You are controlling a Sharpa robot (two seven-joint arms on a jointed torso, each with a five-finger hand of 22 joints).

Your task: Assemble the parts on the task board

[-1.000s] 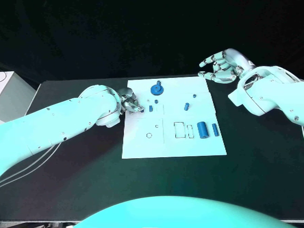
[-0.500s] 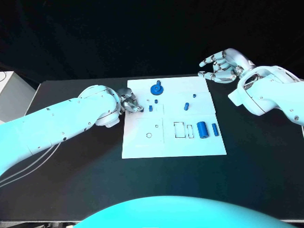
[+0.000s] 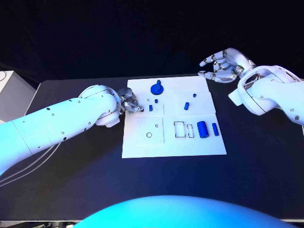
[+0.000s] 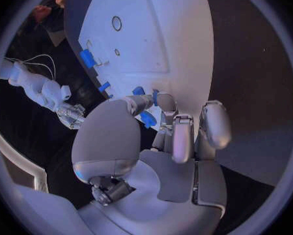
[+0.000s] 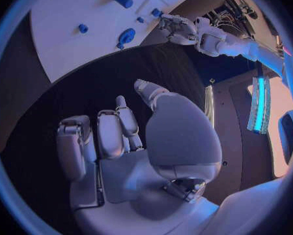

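A cool bluish light washes over my view from the head; the white rectangular task board (image 3: 174, 137) glows bright against the matt black worktop (image 3: 261, 161), which swallows nearly all detail. The background beyond is dark. My white left arm (image 3: 56, 126) shines pale with soft highlights. In my wrist views the fisheye bends straight edges, the rim falls into dark vignette, and my silver left hand (image 4: 166, 141) looms soft and slightly blurred up close.
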